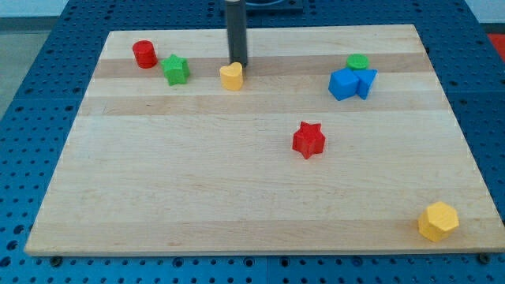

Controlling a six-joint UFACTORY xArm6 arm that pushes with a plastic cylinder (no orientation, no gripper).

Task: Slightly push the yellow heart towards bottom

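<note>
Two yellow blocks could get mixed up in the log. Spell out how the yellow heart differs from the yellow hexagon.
The yellow heart sits near the view's top, left of centre; the yellow hexagon lies at the bottom right corner. The heart looks smaller and notched, the hexagon bigger and flat-sided. My tip stands right behind the heart; the hexagon has nothing near it. Both are yellow and rest on the wooden board.

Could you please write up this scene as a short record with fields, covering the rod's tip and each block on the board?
surface: pale wooden board on a blue perforated table
my tip: at the top edge of the small yellow heart block, touching or nearly so
view's top left: red cylinder block, green star block
view's top right: green cylinder block behind blue cube block and a second blue block, clustered
centre: red star block
view's bottom right: yellow hexagonal block
</note>
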